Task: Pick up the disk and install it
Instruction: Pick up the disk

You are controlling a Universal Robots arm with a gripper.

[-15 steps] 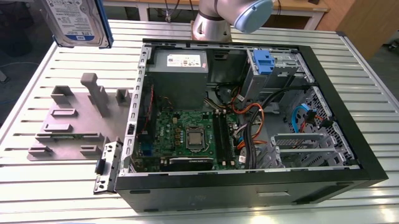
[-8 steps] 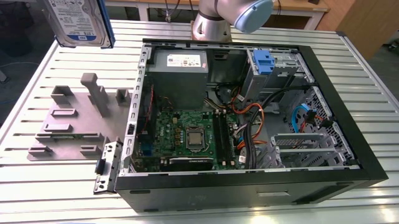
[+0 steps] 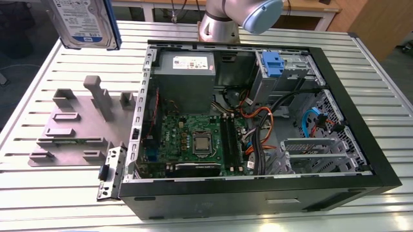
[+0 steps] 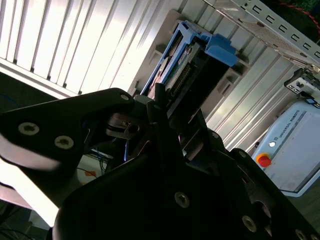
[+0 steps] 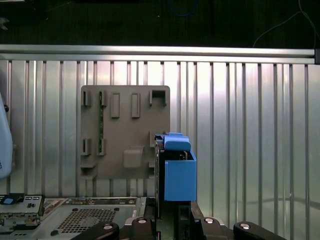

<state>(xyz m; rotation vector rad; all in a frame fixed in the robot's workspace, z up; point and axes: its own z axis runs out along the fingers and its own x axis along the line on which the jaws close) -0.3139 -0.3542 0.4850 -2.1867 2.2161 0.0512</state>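
Disk's up in the air, clamped in the pincer

Exterior view: the disk (image 3: 84, 21) hangs upright over the table (image 3: 45, 82), long axis vertical, label facing the camera, on the exterior view's left of the open PC case (image 3: 361, 145). Second wrist view: the pincer (image 4: 172, 107) is clenched on it, and it sticks straight out past the fingertips, blue end tab farthest out. First wrist view: same deal, edge-on, with the grey fixture plate (image 5: 125, 130) beyond it.

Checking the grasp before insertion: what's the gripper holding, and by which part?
The gripper is shut on the flat, rectangular, silver-grey disk with a blue plastic frame. It holds the disk at the end opposite the blue tab.
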